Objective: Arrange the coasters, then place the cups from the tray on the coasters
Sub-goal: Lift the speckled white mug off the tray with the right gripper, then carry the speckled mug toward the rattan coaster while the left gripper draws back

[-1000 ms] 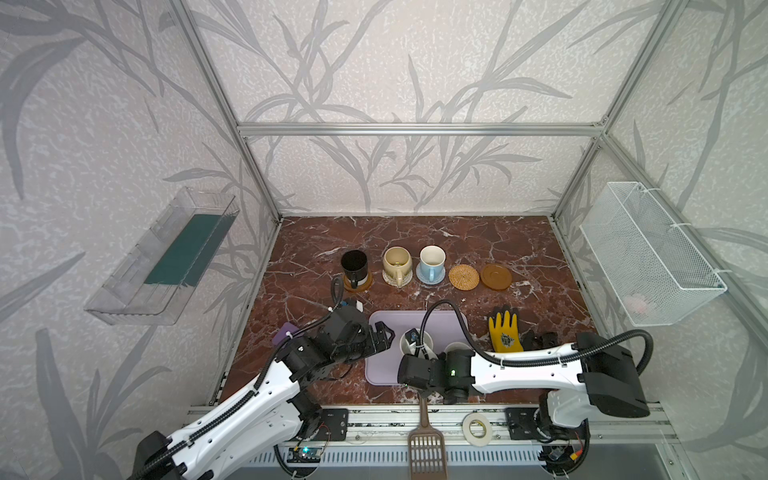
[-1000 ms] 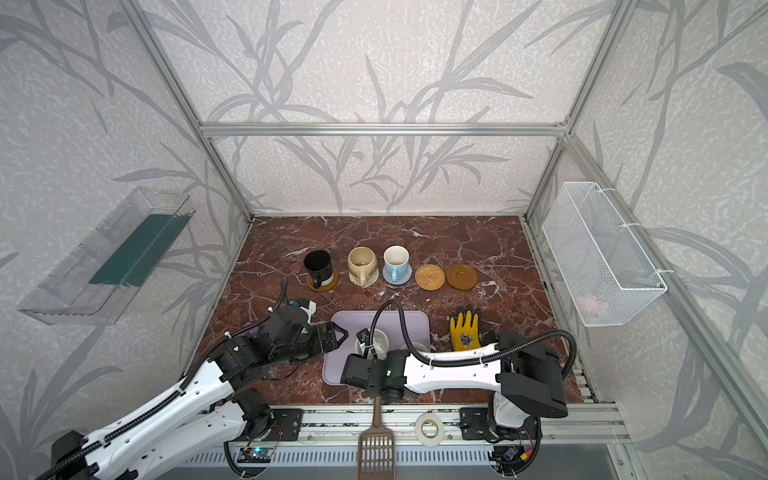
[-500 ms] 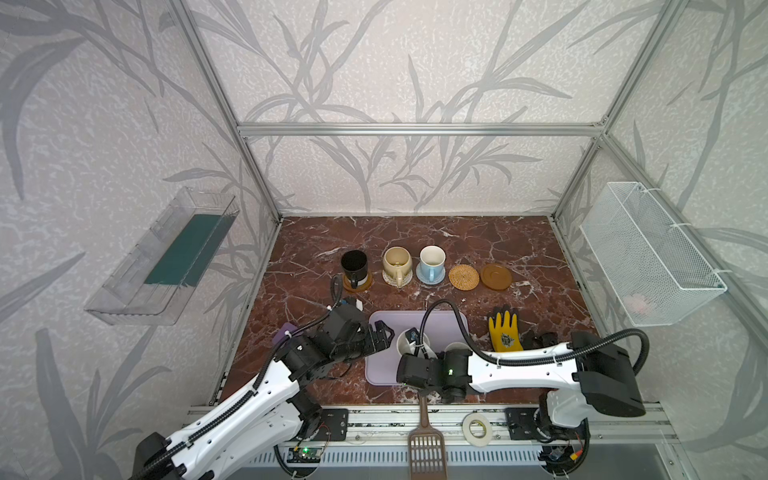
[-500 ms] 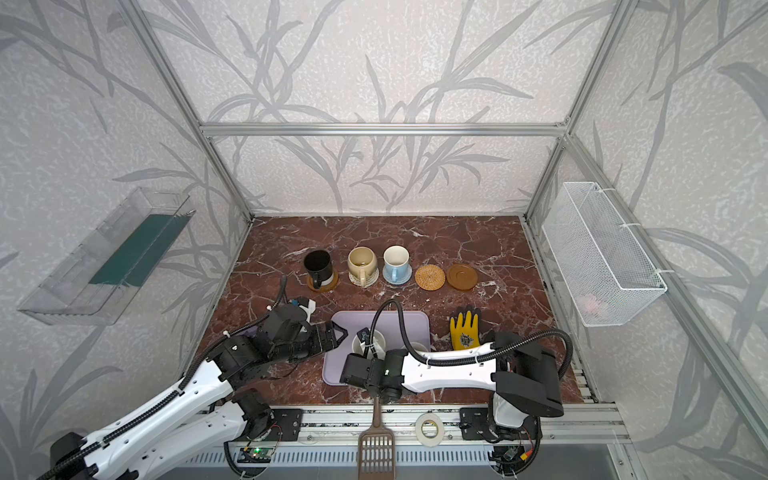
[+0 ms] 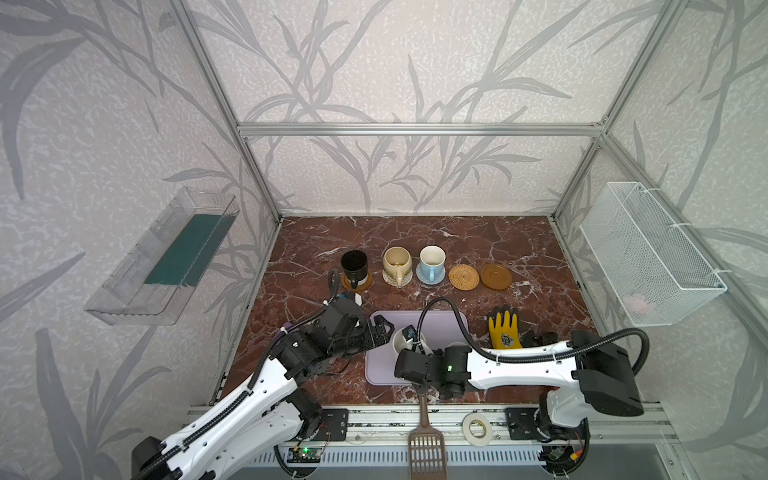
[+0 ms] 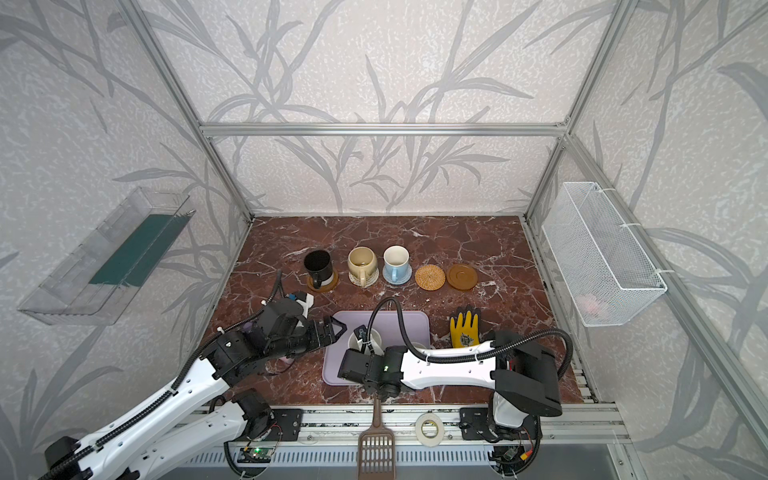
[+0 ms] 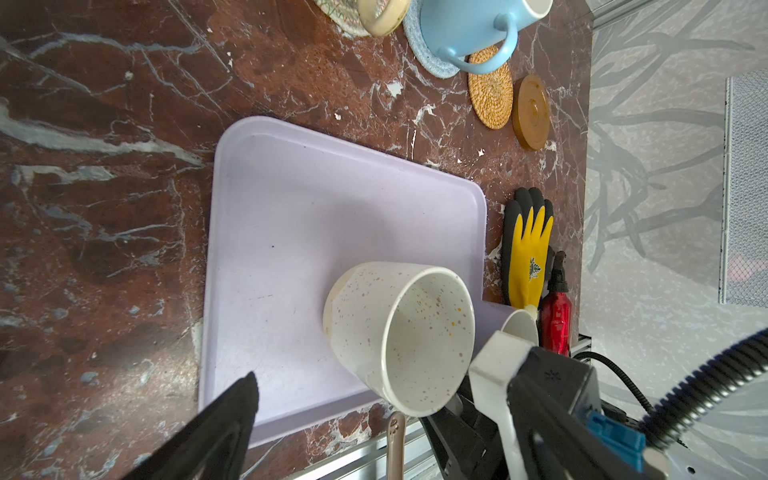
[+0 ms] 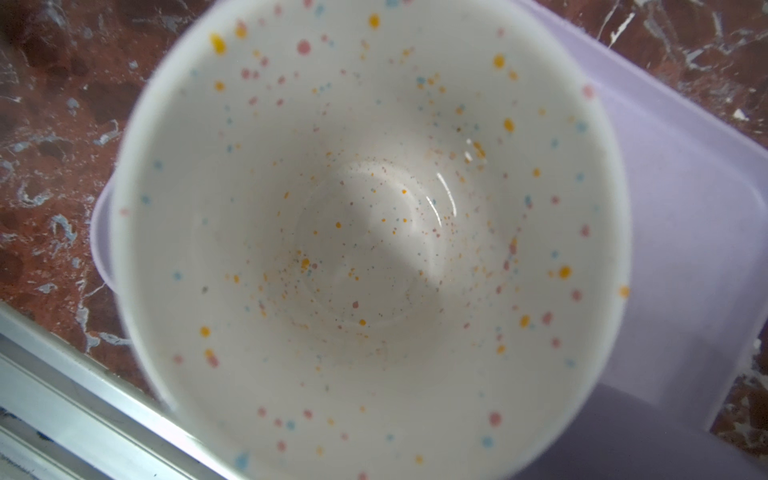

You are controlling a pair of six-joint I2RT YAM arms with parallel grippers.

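Observation:
At the back, the black cup (image 5: pixel 354 264), beige-yellow cup (image 5: pixel 397 261) and light blue cup (image 5: pixel 432 258) each stand on a coaster. Right of them lie the bare rattan coaster (image 5: pixel 464 276) and amber coaster (image 5: pixel 496 276). On the lavender tray (image 5: pixel 440 328) stands the speckled cream-white cup (image 7: pixel 399 332). My right gripper (image 5: pixel 409 352) is shut at its near side, hiding the handle; the right wrist view looks straight into the cup (image 8: pixel 374 232). The lavender-grey cup (image 7: pixel 517 328) peeks out behind that arm. My left gripper (image 5: pixel 384 328) hovers open at the tray's left edge.
A yellow-and-black glove (image 5: pixel 504 332) and a red spray bottle (image 7: pixel 555 320) lie right of the tray. A brown slotted spatula (image 5: pixel 426 440) and a white tape roll (image 5: pixel 477 427) rest on the front rail. A wire basket (image 5: pixel 648 253) hangs on the right wall.
Almost nothing has moved: the right arm has edged slightly left at the cream-white cup, and the left arm has risen slightly.

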